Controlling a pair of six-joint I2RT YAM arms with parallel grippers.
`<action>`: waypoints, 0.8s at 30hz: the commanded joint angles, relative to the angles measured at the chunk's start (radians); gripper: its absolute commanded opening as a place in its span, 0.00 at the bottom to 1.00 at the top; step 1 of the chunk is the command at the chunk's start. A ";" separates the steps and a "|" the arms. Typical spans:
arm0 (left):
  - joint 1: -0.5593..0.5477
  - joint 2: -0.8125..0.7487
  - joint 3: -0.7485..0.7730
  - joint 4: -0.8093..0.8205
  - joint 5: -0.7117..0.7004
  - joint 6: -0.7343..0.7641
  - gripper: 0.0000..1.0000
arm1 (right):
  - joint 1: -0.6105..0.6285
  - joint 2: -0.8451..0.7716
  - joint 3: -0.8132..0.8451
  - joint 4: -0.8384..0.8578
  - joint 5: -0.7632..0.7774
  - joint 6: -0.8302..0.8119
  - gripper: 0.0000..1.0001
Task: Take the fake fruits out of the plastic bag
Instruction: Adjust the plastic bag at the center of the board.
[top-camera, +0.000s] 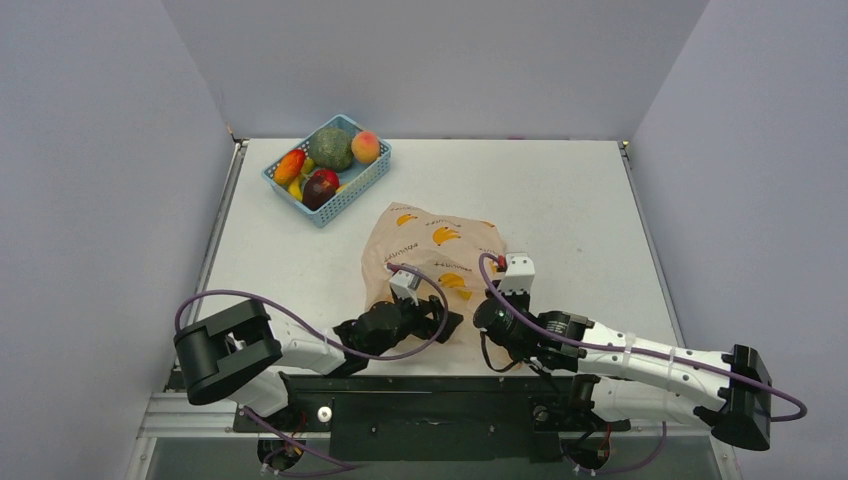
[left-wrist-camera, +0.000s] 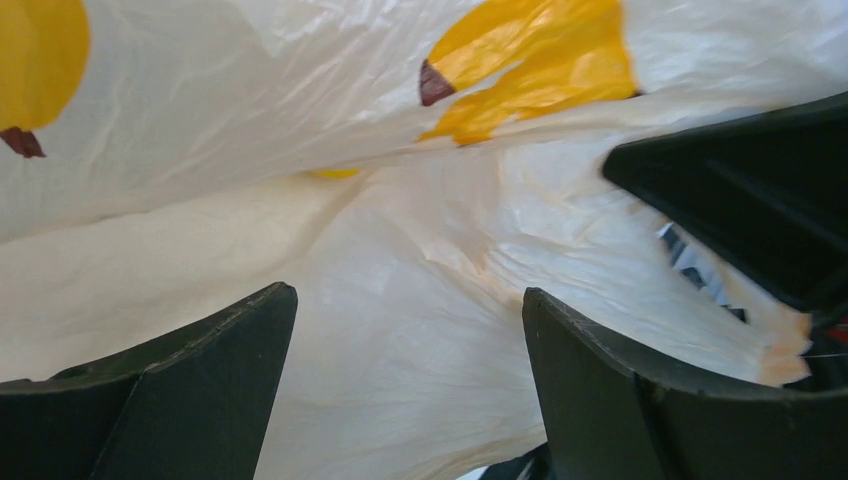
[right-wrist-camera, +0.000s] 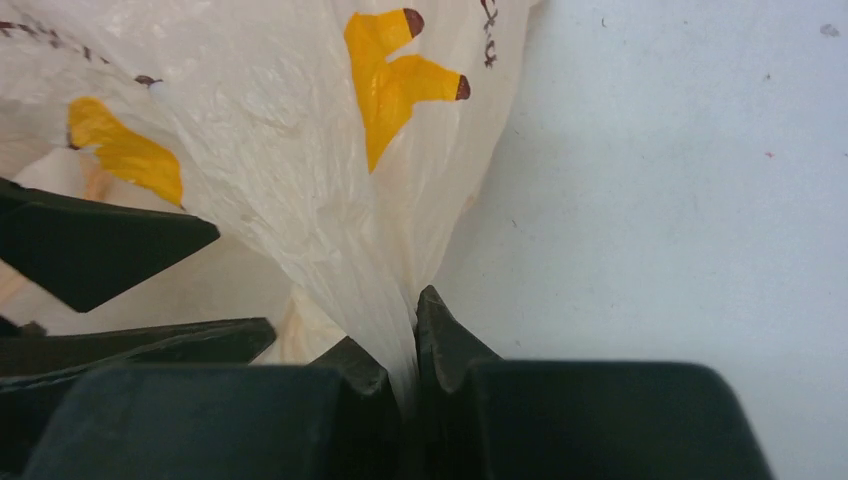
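Observation:
The plastic bag (top-camera: 432, 250), pale orange with yellow banana prints, lies crumpled in the middle of the table. My right gripper (right-wrist-camera: 395, 325) is shut on a gathered fold of its near edge (right-wrist-camera: 330, 200), at the bag's near right corner (top-camera: 487, 300). My left gripper (top-camera: 445, 320) stands open at the bag's near edge, its fingers (left-wrist-camera: 200, 370) spread wide against the bag film (left-wrist-camera: 400, 300). Fake fruits lie in the basket: an orange-red one (top-camera: 290, 164), a peach one (top-camera: 366, 147) and a dark maroon one (top-camera: 320, 187). No fruit shows inside the bag.
A blue mesh basket (top-camera: 352, 192) stands at the back left and also holds a big green ball (top-camera: 330, 148). The two grippers are close together; a left finger (right-wrist-camera: 100, 245) shows in the right wrist view. Grey walls enclose the table.

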 joint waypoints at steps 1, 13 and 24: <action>0.013 0.026 0.090 -0.025 -0.075 0.130 0.82 | -0.009 -0.042 0.098 -0.064 -0.016 -0.086 0.00; 0.038 0.256 0.317 0.064 -0.157 0.222 0.81 | -0.032 -0.096 0.057 -0.011 -0.143 -0.138 0.00; 0.039 0.526 0.512 0.155 -0.076 0.236 0.84 | -0.092 -0.148 0.033 -0.006 -0.198 -0.163 0.00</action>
